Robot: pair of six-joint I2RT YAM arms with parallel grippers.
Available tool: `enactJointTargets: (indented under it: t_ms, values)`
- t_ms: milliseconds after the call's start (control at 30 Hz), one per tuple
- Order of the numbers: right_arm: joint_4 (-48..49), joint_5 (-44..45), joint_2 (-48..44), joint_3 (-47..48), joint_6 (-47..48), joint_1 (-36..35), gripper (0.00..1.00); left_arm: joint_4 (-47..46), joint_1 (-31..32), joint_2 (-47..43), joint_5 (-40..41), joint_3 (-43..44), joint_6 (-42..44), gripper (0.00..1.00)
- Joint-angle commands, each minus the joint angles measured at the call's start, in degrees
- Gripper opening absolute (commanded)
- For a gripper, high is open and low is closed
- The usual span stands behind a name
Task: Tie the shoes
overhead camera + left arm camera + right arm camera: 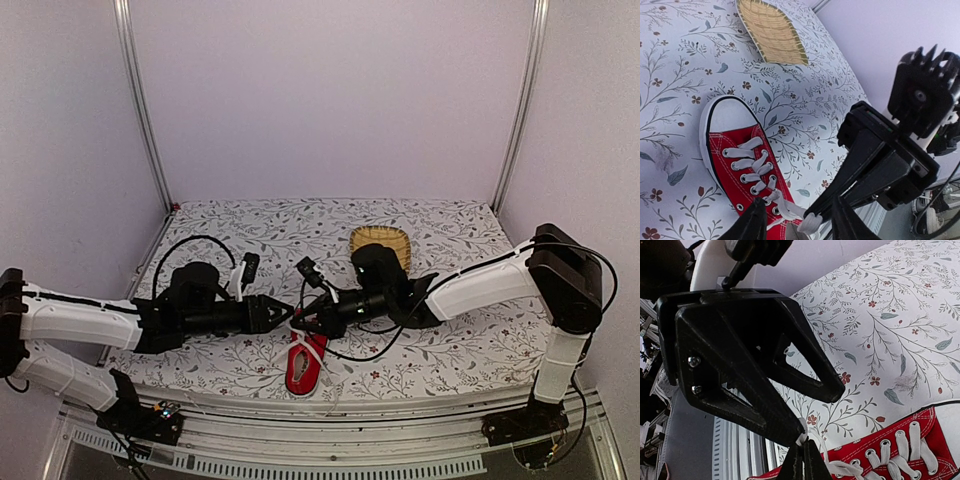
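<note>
You are working just above the red sneaker (303,368), which is lying on the worktop (450,350) by its near edge, long axis running near to far, toe pointing toward the basket (380,240). Your right hand (798,450) is pinching a white lace (810,223) tight. Your left hand (799,200) is facing it, fingers apart, lace strands lying between them. The tips are almost meeting, so neither is nearer. The heel is being cut off in both wrist views, and left-finger contact is hard to judge
</note>
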State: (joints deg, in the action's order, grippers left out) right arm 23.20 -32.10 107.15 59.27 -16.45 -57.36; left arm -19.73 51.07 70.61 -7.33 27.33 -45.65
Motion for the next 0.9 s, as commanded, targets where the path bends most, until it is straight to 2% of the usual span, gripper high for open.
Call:
enactJointTargets:
  t_ms: [0,100,200,367,433,567,700,867]
  values:
    - [1.8,-0.5,-0.5,-0.3,0.8,-0.3,0.02,-4.5,-0.6,1.6,-2.5,0.7,-1.3,0.43]
    - [1.9,-0.2,-0.5,-0.3,0.7,-0.3,0.02,-5.3,-0.6,2.6,-3.6,0.7,-2.1,0.41]
    - [1.9,0.4,-0.4,-0.3,0.7,-0.3,0.02,-5.7,-0.6,3.1,-4.4,0.7,-2.8,0.34]
    - [1.9,2.0,-0.9,-0.7,0.5,-0.3,0.04,-6.1,-0.6,3.1,-4.6,0.4,-3.2,0.00]
    - [1.9,3.0,-1.5,-1.2,0.3,-0.3,0.11,-6.2,-0.7,3.0,-4.6,0.2,-3.3,0.00]
    - [0.4,5.0,-4.7,-3.2,0.3,-0.2,0.44,-6.2,-0.7,2.9,-4.0,-0.4,-3.4,0.00]
    - [-2.1,8.9,-10.2,-8.8,0.6,-0.2,0.52,-6.0,-0.7,2.7,-4.1,-0.7,-3.4,0.00]
    - [-3.5,10.9,-13.3,-16.8,-2.6,-1.9,0.53,-5.1,-0.7,3.1,-3.8,-0.6,-2.9,0.00]
